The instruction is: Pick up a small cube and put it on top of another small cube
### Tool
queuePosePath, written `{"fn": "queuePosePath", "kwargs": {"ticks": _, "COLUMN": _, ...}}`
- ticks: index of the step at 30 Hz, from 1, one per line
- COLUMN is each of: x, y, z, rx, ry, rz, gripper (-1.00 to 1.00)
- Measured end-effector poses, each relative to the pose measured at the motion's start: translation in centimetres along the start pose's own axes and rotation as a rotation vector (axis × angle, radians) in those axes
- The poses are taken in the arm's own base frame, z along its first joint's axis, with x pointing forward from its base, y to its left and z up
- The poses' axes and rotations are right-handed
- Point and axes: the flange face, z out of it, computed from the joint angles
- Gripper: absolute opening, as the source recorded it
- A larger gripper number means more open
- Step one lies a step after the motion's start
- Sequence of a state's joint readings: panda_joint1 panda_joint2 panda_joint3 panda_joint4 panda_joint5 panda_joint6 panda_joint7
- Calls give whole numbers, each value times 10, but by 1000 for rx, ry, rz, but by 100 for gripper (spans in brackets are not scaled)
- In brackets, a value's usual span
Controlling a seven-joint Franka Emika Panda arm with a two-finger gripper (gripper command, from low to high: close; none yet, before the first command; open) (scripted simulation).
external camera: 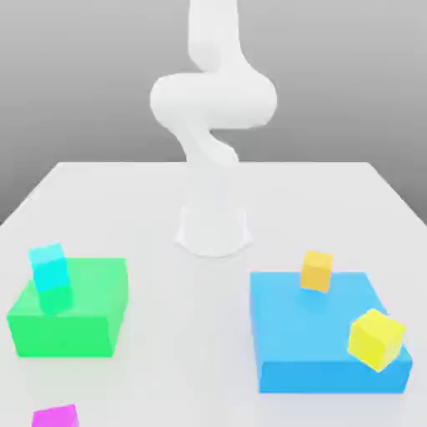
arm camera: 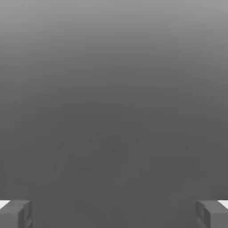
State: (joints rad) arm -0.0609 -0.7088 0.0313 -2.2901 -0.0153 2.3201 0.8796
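Observation:
A small magenta cube (external camera: 55,415) lies on the white table at the front of the exterior view's left, partly cut off by the picture's edge. A small cyan cube (external camera: 51,273) sits on top of a small green cube on the large green block (external camera: 71,308) just behind it. In the hand view my gripper (arm camera: 114,213) is open, its two grey fingertips (arm camera: 17,213) far apart with nothing between them, against a plain grey background. The white arm (external camera: 213,108) rises from its base at the table's middle and bends up out of the exterior view.
A large flat blue block (external camera: 325,334) lies at the exterior view's right, with an orange cube (external camera: 317,270) on its far edge and a yellow cube (external camera: 376,339) on its near right corner. The arm's base (external camera: 213,229) stands between the two blocks.

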Motion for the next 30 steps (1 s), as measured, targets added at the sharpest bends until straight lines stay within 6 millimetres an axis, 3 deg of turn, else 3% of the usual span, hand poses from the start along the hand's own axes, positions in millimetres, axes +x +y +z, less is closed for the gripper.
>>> {"fn": "queuePosePath", "kwargs": {"ticks": 6, "x": 21, "y": 14, "z": 104, "rx": -185, "ry": -8, "rz": 204, "gripper": 0}}
{"fn": "queuePosePath", "kwargs": {"ticks": 13, "x": 37, "y": 60, "z": 221, "rx": -372, "ry": -21, "rz": 443, "gripper": 0}}
{"fn": "queuePosePath", "kwargs": {"ticks": 20, "x": 42, "y": 138, "z": 327, "rx": -542, "ry": -37, "rz": 706, "gripper": 0}}
{"fn": "queuePosePath", "kwargs": {"ticks": 30, "x": 4, "y": 256, "z": 451, "rx": -743, "ry": -94, "rz": 1083, "gripper": 0}}
